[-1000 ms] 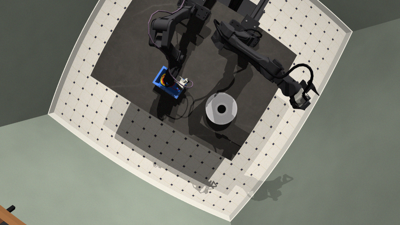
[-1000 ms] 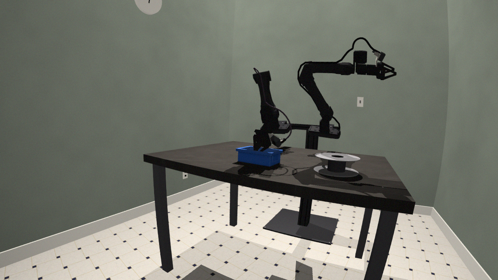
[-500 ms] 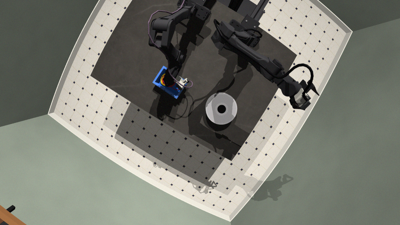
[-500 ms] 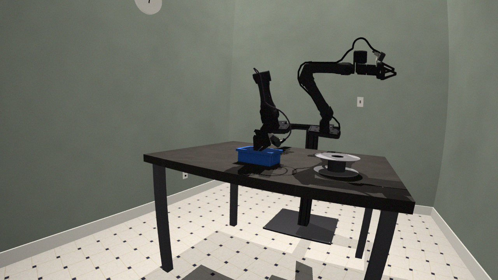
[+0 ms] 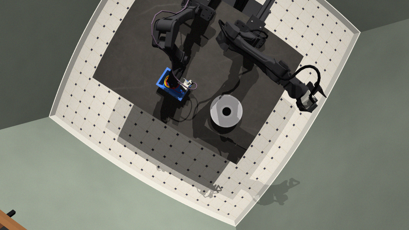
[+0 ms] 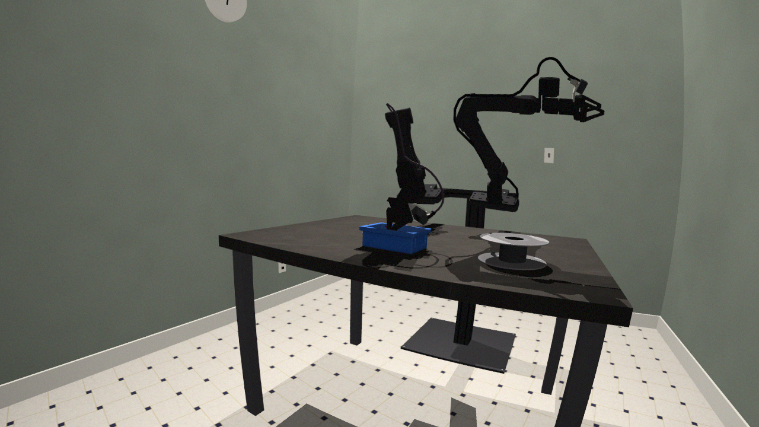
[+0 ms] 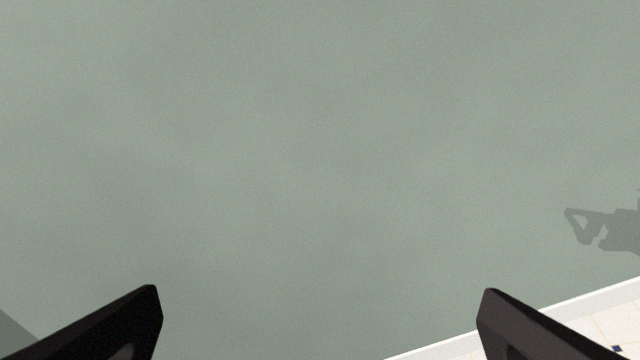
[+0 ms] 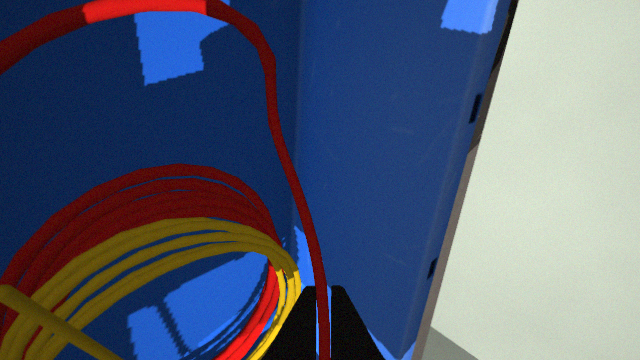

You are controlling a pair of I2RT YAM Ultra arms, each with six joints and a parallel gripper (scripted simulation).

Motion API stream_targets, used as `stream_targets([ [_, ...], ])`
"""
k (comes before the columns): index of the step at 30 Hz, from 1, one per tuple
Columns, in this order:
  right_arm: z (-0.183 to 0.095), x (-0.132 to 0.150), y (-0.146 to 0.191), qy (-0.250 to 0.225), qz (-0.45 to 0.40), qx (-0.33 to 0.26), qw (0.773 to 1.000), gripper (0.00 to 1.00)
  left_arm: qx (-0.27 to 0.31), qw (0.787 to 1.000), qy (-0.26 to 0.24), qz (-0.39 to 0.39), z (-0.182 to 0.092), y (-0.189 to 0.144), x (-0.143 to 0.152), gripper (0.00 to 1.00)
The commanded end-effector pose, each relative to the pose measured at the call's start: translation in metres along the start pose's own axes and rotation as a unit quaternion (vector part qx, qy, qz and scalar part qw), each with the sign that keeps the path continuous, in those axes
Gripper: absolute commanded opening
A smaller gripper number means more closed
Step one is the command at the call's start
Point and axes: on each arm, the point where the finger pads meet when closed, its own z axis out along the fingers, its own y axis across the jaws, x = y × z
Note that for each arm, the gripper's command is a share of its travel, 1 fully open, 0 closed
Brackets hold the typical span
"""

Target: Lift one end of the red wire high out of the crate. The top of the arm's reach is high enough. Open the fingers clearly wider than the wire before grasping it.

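- Top: high above the table (image 5: pixel 122 65) (image 6: pixel 318 229), facing down, turned so the table lies aslant.
- Exterior: from off the table's side opposite the arm mounts, a little above its top, facing both arms; far enough back for legs and floor (image 5: pixel 268 160) (image 6: pixel 297 371) (image 7: pixel 585 345).
- Left wrist: behind its fingers, facing green wall (image 5: pixel 328 157) (image 6: pixel 159 159) (image 7: pixel 300 150) and a floor strip.
- Right wrist: close in, looking past its fingertips into the crate (image 5: pixel 161 76) (image 6: pixel 395 242) (image 8: pixel 375 125).
- Top and exterior share table, crate, spool (image 5: pixel 234 111) (image 6: pixel 532 240) and both arms.
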Motion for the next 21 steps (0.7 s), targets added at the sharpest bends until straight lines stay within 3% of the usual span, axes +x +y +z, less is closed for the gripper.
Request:
stream_targets([
  [1,-0.0002,-0.0011,0.0009,-0.004,0.001,0.002,1.0,0.04,-0.011,1.0,0.005,0.001,0.0029,0.008,0.0072,1.0],
  [21,-0.0012,-0.0013,-0.0002,-0.004,0.001,0.002,1.0,0.0,-0.011,1.0,0.006,0.001,0.0031,0.008,0.0073,1.0],
])
